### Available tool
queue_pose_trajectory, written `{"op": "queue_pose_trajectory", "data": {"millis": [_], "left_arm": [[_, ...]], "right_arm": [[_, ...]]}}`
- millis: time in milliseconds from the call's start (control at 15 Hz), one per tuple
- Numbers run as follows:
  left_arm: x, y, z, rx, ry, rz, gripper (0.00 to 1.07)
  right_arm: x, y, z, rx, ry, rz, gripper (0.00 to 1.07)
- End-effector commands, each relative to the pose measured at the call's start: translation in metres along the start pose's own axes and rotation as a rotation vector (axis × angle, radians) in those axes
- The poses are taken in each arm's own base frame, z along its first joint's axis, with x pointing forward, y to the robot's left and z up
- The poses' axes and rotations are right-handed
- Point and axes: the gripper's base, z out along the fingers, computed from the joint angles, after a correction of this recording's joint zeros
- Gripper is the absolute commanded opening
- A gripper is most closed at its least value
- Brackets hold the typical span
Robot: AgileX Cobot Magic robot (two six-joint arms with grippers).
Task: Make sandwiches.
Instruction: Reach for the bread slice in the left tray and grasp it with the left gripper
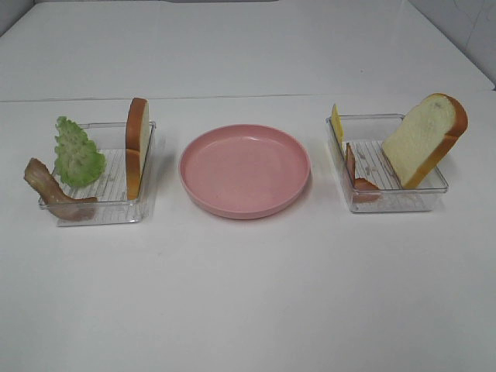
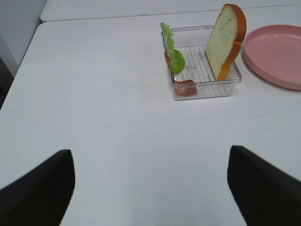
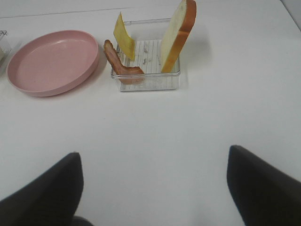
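No sandwich is stacked; the parts lie in two clear trays. The left tray [image 1: 116, 211] holds ruffled green lettuce [image 1: 76, 152], a bacon strip [image 1: 53, 194] hanging over its rim, and an upright bread slice [image 1: 136, 146]. They also show in the left wrist view: lettuce [image 2: 173, 52], bread [image 2: 225, 40]. The right tray [image 1: 434, 182] holds a yellow cheese square [image 1: 336, 121], bacon [image 1: 356, 177] and a leaning bread slice [image 1: 425, 138]. My left gripper [image 2: 149, 150] and right gripper [image 3: 154, 151] are open, empty, and well short of the trays.
A round pink plate [image 1: 245, 170] sits empty between the two trays on the white table. It also shows in the left wrist view [image 2: 277, 54] and the right wrist view [image 3: 51, 61]. A table seam runs behind the trays.
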Motion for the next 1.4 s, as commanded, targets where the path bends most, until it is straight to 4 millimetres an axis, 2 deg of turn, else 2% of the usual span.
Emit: {"op": "queue_pose_trajectory", "data": {"millis": [67,1400], "left_arm": [[0.0012,-0.0006,-0.0025,0.003,-0.029,0.001,0.84],[0.0012,-0.0006,-0.0025,0.003,-0.029,0.001,0.84]], "right_arm": [[0.0008,0.0,-0.0007,0.005,-0.013,-0.006,0.78],[0.0008,0.0,-0.0007,0.005,-0.013,-0.006,0.78]]}}
